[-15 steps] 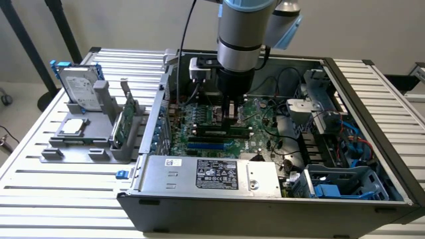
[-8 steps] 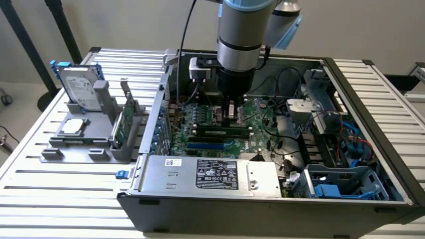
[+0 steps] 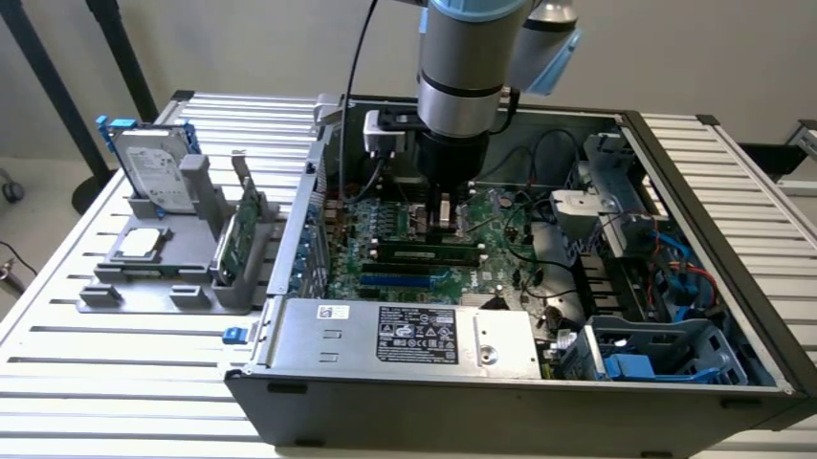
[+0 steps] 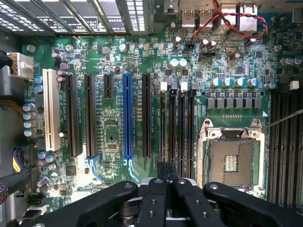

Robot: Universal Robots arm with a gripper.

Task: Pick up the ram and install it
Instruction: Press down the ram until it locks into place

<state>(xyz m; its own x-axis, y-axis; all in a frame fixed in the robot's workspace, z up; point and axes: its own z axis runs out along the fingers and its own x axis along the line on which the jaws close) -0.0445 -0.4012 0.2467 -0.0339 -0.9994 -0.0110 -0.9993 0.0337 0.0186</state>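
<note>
1. Green board with black chips: the ram (image 3: 428, 254) sits edge-up along the black memory slots (image 4: 177, 123) on the motherboard (image 4: 113, 132), inside the open PC case (image 3: 511, 402) on the slatted surface (image 3: 115, 402).
2. The pincer (image 3: 443, 228) is straight above the stick's middle and looks clenched on its top edge, tips nearly together in the wrist view (image 4: 166, 166).
3. Handling guess: super light, stiff but thin, so it'll snap or flex if twisted. Chips and gold contacts are fragile.
4. Best hold is probably the bare top edge mid-length, with squeeze across the flat faces, so it stays square to the slot.
</note>
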